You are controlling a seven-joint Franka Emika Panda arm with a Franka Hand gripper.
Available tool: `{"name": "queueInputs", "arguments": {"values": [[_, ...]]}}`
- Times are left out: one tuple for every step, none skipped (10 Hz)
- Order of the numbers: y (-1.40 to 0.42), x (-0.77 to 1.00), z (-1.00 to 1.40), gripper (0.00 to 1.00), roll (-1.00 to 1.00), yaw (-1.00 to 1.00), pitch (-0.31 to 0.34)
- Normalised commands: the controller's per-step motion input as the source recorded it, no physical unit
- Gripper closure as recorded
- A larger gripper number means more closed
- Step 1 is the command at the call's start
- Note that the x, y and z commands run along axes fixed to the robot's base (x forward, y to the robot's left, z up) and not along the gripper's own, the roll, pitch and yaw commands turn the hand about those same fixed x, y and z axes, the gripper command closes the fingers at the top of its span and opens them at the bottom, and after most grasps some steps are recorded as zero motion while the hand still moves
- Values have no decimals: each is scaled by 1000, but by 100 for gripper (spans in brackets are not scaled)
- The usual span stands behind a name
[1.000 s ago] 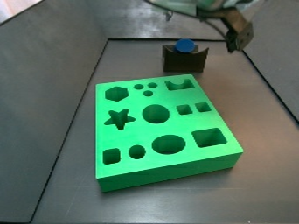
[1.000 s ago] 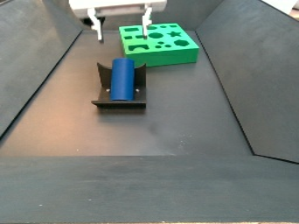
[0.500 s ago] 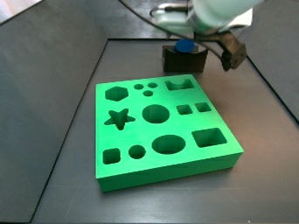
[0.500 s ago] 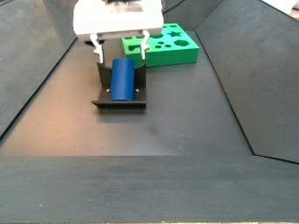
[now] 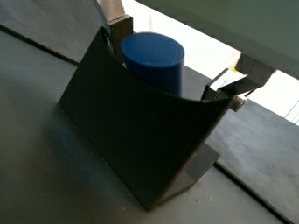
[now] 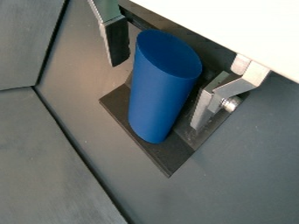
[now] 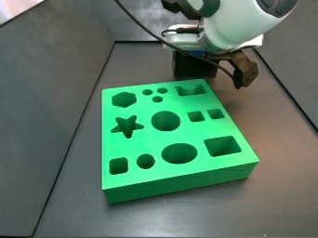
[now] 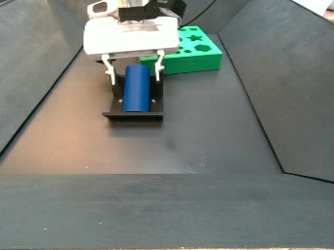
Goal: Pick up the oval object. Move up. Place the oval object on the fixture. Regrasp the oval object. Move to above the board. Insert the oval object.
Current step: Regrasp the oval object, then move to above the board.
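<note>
Regrasp in progress | oval object (image 6: 162, 86) is lying cradled in the fixture (image 5: 128, 122) notch, so its sides are exposed | gripper (image 6: 163, 74) is straddling it, fingers (image 6: 114, 39) spread, pads apparently not touching | board (image 7: 172, 135) is waiting just beside, oval hole free.

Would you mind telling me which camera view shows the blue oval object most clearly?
A wrist view shows the oval object best: nearly its full length lies on the fixture between the gripper fingers. Another wrist view shows mostly its end; one side view shows it smaller; another hides it.
</note>
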Motion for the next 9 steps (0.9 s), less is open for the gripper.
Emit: {"name": "queueInputs", "arguments": {"values": [[-33,18,-176,0,66,19,1],[-32,18,-176,0,66,19,1],[0,0,0,100,0,0,0],[-33,145,1000,100,-143,-131,204],[-34,142,1000,100,-146,-118,211],[-33,132,1000,100,-133,-57,236],[-31,128,1000,100,-113,4,245],[-32,125,1000,100,-83,72,242],[-32,124,1000,100,-63,109,235]]}}
